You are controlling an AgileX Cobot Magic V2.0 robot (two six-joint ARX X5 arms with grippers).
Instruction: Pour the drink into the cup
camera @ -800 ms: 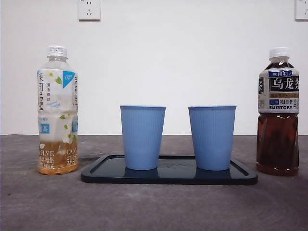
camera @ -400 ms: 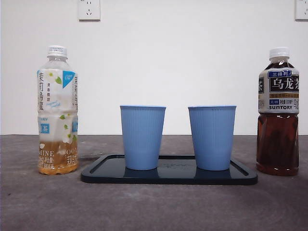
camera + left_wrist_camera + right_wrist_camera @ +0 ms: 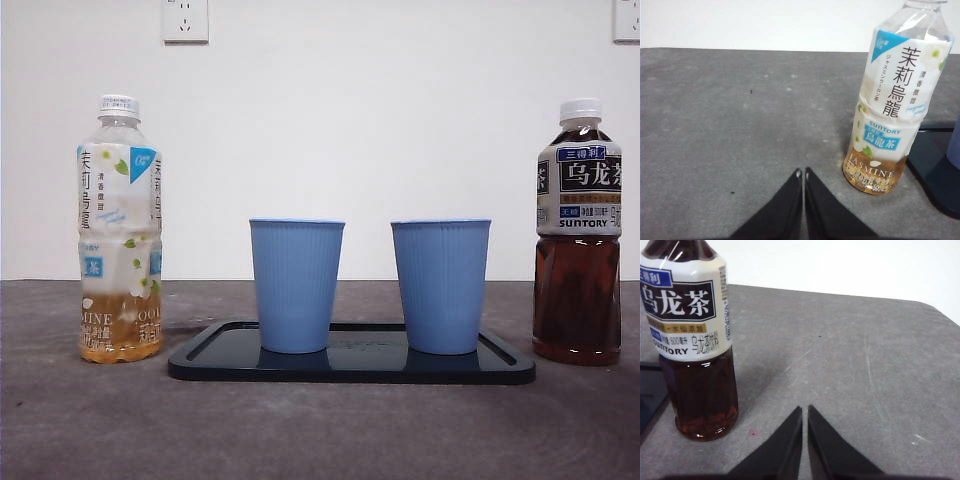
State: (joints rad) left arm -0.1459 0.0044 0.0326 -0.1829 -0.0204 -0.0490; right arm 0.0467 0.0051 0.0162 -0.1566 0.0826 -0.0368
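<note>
The front camera sat low, about level with the grey table point(image 3: 320, 430), and looked straight across it at the white wall, close to the dark tray point(image 3: 350, 365) at centre. Left of that tray stood the jasmine tea bottle point(image 3: 120, 230), right of it the oolong tea bottle point(image 3: 577, 235). The left wrist camera looked down and forward, near the jasmine tea bottle point(image 3: 892, 100) and one tray corner point(image 3: 935, 170). The right wrist camera did likewise beside the oolong tea bottle point(image 3: 692, 340).
</note>
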